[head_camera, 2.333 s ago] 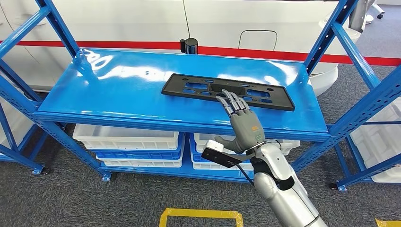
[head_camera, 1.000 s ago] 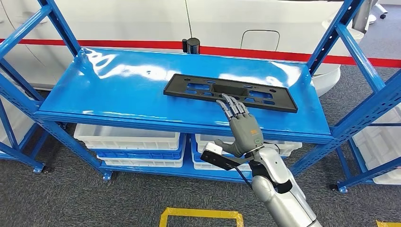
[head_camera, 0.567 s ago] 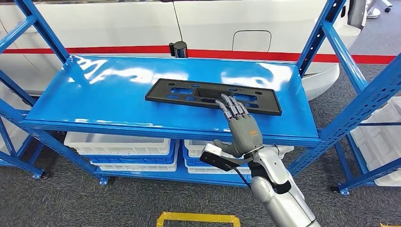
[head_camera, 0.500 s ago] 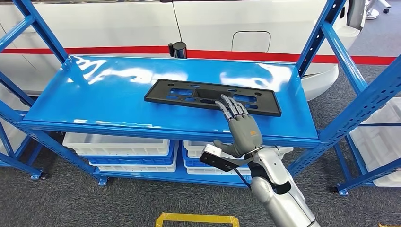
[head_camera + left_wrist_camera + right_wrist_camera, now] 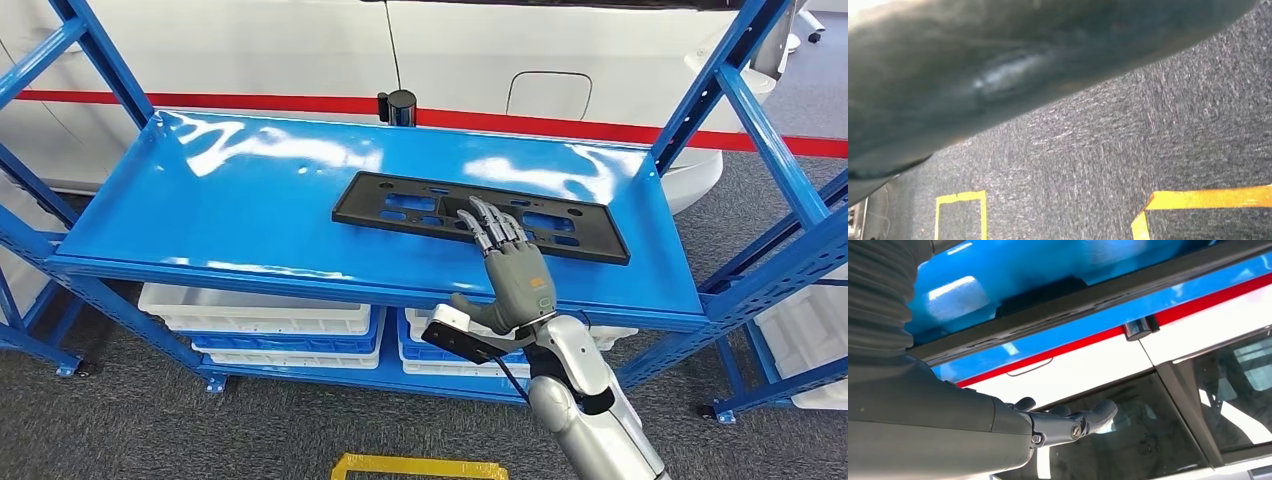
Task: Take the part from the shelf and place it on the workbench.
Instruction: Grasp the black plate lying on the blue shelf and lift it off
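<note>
A flat black part (image 5: 437, 203) with several cut-outs lies on the blue top shelf (image 5: 230, 190), right of its middle. My right hand (image 5: 512, 268) reaches over the shelf's front edge, and its straight fingers (image 5: 486, 222) hover above the part's near edge. The thumb (image 5: 468, 304) sticks out to the side below the shelf's lip, and nothing is gripped. In the right wrist view the part's edge (image 5: 1088, 296) runs as a dark strip across the glossy shelf (image 5: 953, 297), with the thumb (image 5: 1075, 423) apart from it.
Blue uprights (image 5: 765, 115) frame the shelf at both ends. White bins (image 5: 255, 312) sit on the lower level. A white car with a red stripe (image 5: 300, 50) stands behind, with a black cylinder (image 5: 400, 104) at the shelf's back edge. Yellow tape (image 5: 420, 466) marks the grey carpet.
The camera has swayed, so the whole scene shifts. My right hand stays with its fingers above the part's near edge, reaching slightly further over it. The part lies where it was.
</note>
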`<action>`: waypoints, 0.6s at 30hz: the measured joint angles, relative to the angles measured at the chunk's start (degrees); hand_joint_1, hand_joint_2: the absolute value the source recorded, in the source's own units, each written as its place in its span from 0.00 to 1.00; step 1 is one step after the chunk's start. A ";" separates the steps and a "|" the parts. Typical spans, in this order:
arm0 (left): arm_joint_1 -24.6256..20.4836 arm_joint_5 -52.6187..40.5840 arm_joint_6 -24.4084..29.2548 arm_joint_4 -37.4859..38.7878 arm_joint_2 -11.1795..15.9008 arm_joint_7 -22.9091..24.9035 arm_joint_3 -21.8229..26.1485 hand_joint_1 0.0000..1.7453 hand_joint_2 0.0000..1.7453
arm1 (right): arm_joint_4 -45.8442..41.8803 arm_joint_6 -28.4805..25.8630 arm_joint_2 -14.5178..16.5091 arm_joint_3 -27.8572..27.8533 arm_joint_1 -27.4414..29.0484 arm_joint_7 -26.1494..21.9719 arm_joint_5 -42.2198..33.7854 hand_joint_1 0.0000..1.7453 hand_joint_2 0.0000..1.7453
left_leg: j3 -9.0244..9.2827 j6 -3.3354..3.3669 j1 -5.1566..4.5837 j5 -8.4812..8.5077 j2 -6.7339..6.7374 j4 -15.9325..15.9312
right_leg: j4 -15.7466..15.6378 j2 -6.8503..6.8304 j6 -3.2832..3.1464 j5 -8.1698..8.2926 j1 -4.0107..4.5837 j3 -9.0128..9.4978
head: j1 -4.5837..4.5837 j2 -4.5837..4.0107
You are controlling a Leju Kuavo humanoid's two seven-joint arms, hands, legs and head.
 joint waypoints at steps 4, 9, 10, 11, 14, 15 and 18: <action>0.02 0.00 -0.03 0.00 -0.15 0.00 0.01 0.00 0.00 | -0.01 0.00 0.01 -0.28 0.03 0.00 0.00 0.00 1.00 | 1.00 -0.70 -0.08 -0.82 -0.20 0.04 | -13.35 -0.41 1.57 7.03 -0.15 4.80 | 0.11 0.00; -0.02 0.00 -0.02 -0.02 -0.15 0.00 0.01 0.00 0.00 | -0.22 -0.11 0.12 -0.33 0.10 -0.06 -0.03 0.00 1.00 | 1.26 -2.12 -0.29 -1.55 -0.04 0.15 | -16.58 -0.42 -1.03 8.08 -0.12 6.51 | 0.03 0.00; -0.03 -0.02 -0.02 -0.03 -0.17 0.00 0.01 0.00 0.00 | -0.33 -0.31 0.17 -0.34 0.09 -0.20 -0.09 0.00 1.00 | 0.77 -2.33 -0.22 -2.38 0.05 1.52 | -16.69 -0.43 -1.47 8.03 -0.31 6.76 | -0.08 0.00; -0.02 -0.05 -0.03 -0.03 -0.19 -0.02 0.01 0.00 0.00 | -0.45 -0.60 0.28 -0.36 0.11 -0.39 -0.17 0.00 1.00 | -0.36 -2.50 -0.17 -3.79 0.12 4.12 | -16.78 -0.45 -1.87 7.93 -0.47 7.06 | -0.19 0.00; 0.02 -0.22 -0.04 -0.02 -0.22 -0.13 0.01 0.00 0.00 | -0.76 -1.66 0.68 -0.38 0.35 -0.95 -0.45 0.00 1.00 | -5.98 -2.78 -0.13 -8.14 0.20 14.79 | -16.77 -0.48 -2.59 7.45 -0.21 7.73 | -0.32 0.00; 0.04 -0.28 -0.04 -0.02 -0.22 -0.16 0.02 0.00 0.00 | -0.89 -1.91 0.79 -0.39 0.49 -1.03 -0.51 0.00 1.00 | -7.01 -2.80 -0.13 -7.94 0.21 16.11 | -16.76 -0.45 -2.68 7.29 -0.14 7.95 | -0.33 0.00; 0.05 -0.42 -0.04 -0.03 -0.22 -0.19 0.04 0.00 0.00 | -1.35 -2.25 1.09 -0.42 0.73 -1.10 -0.41 0.00 1.00 | -4.08 -2.57 -0.03 -1.91 0.27 8.11 | -16.75 -0.25 -2.42 6.67 -0.12 8.88 | -0.35 0.00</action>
